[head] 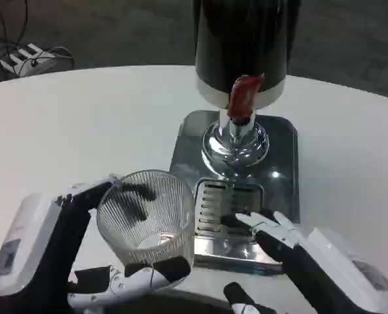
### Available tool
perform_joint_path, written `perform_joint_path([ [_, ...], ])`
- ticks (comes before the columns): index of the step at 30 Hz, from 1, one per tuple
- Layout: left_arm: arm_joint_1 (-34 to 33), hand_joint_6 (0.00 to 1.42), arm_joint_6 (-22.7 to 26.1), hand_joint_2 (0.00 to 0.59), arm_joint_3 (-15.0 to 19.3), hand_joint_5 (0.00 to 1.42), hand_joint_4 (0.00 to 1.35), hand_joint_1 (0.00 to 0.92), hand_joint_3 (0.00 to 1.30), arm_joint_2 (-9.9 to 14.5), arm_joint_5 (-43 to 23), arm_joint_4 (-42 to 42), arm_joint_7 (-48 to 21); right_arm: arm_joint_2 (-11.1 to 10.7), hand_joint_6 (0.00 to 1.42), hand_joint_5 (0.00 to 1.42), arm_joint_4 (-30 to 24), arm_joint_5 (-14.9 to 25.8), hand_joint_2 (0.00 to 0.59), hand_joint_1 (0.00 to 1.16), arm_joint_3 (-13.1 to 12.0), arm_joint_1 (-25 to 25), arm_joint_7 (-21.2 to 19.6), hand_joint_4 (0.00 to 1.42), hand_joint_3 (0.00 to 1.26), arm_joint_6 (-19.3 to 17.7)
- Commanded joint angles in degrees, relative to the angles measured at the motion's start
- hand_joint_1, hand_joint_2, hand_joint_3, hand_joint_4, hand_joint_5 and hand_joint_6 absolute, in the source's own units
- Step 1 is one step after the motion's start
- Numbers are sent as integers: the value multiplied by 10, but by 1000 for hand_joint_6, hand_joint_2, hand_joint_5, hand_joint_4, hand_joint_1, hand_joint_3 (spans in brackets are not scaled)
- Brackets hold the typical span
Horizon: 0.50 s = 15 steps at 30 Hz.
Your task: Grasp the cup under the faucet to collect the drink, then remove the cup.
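A clear ribbed plastic cup (148, 212) is in the air at the front left of the dispenser's base, held by my left hand (99, 261), whose fingers wrap around its sides. The black drink dispenser (246, 46) has a red faucet lever (244, 97) over a chrome column. Below it lies the slotted drip grate (226, 206) on the shiny base tray (282, 150). My right hand (292, 245) hovers over the front right of the grate, fingers spread, holding nothing. The cup is left of the faucet, not under it.
The white round table (82, 124) stretches to the left and right of the dispenser. Cables and a power strip (30, 57) lie on the floor beyond the table's far left edge.
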Motion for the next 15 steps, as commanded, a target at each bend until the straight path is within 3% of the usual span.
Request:
perform_joint_path([
  [1, -4, 392, -16, 56, 14, 708, 787, 623, 805, 11, -17, 5, 4, 2, 0, 0, 0, -5, 483, 609, 0, 5, 2, 84, 147, -4],
  [15, -11, 392, -22, 56, 7, 725, 787, 600, 803, 5, -6, 21, 13, 6, 0, 0, -6, 1, 484, 611, -7, 7, 2, 84, 144, 0],
])
